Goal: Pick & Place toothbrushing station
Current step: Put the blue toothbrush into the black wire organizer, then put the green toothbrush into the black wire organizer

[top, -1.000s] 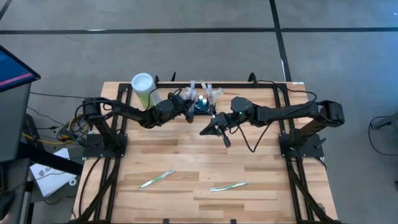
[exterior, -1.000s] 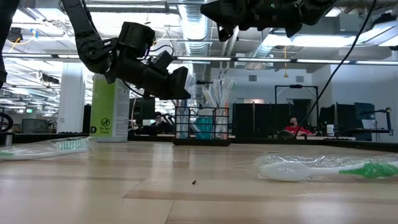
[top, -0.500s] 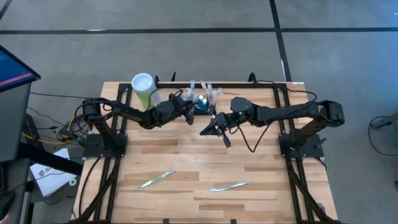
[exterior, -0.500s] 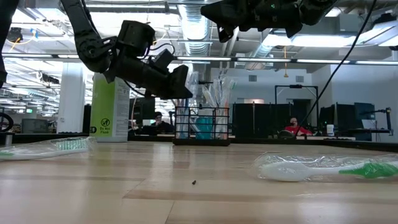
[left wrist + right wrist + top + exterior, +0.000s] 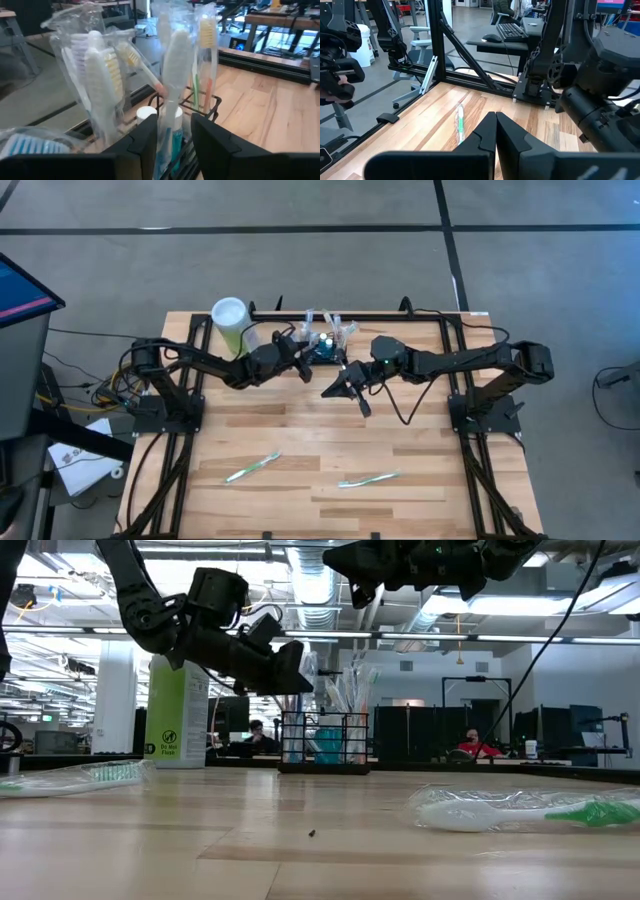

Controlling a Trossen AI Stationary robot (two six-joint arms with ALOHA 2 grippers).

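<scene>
**Wooden table, basket at the far edge**

Small black wire-mesh basket (image 5: 323,742) sits at table's far edge, stuffed with wrapped toothbrushes (image 5: 102,75). Left gripper (image 5: 172,132) hovers tilted just above it, fingers parted round one wrapped brush. Right gripper (image 5: 333,390) hangs mid-table, fingers pressed together, empty. Basket contents partly hidden by left arm from above.

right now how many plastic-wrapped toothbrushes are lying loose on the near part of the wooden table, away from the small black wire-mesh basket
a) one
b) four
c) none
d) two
d: the high view shows two wrapped toothbrushes lying flat on the wooden table, one toward the left and one toward the right, well apart from the black wire-mesh basket at the far edge.
</scene>
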